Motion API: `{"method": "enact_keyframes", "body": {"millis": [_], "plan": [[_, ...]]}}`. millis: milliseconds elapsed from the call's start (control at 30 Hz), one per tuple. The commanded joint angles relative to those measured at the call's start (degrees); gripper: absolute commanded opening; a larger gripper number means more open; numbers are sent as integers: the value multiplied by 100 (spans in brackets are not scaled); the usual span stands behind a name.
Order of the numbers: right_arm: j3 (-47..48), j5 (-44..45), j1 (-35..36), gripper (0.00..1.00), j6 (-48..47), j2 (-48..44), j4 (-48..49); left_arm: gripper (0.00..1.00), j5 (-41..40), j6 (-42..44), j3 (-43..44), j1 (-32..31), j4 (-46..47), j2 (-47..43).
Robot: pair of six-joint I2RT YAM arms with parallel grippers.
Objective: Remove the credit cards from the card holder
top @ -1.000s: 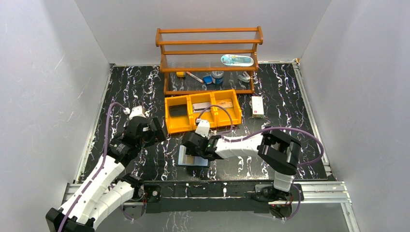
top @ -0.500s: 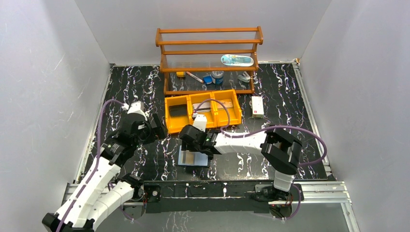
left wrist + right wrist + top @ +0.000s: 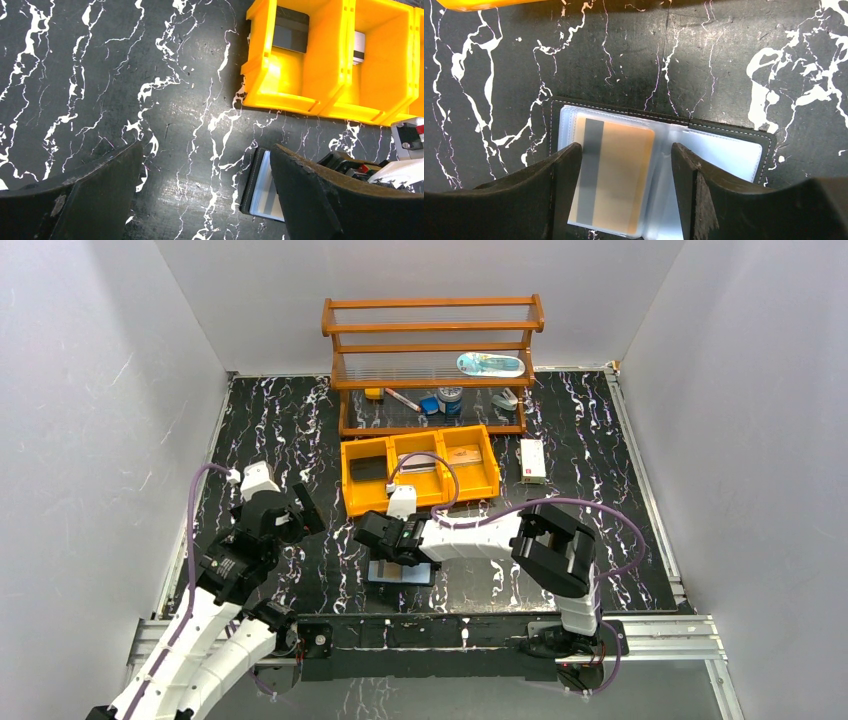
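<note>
The card holder (image 3: 724, 155) lay open flat on the desk (image 3: 290, 420), pale inside up. A tan-brown credit card (image 3: 621, 175) sat in the clear sleeve (image 3: 661, 142) of the panel that was on the left in the right wrist view. The right hand (image 3: 626, 150) hung directly over the card holder, jaws parted and empty, with one finger at each side of that card. Whether the tips touched the sleeve could not be told.

The step in hand looked like getting a hold on this card. To do it well, the fingers would need to catch only the card's edge, not the plastic. They would then draw it out along the sleeve's opening, or the whole card holder would likely slide or lift with it. Pinning the card holder with the other arm might help.

The left hand (image 3: 205, 150) was spread wide and empty, off to the left of the card holder and above the desk. Beyond the card holder stood the yellow bin tray (image 3: 260, 65), and farther beyond it a wooden rack (image 3: 430, 328).
</note>
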Motion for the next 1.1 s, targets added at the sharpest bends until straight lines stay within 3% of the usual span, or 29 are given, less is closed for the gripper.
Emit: {"method": "enact_keyframes", "body": {"millis": [0,200,367,1067], "plan": [[162,121,22,75,167,219,-129,98,-389,40,-74,-6,-19,-101],[337,474,90,77,203,-69,-516,98,-373,37,-114,-7,-14,-115],[285,489,149,77,-159,-316,-30,98,-482,-48,-97,-6,-63,-114],[488,263,179,73,308,579,-196,98,-640,-177,-114,-6,-150,-329]]}}
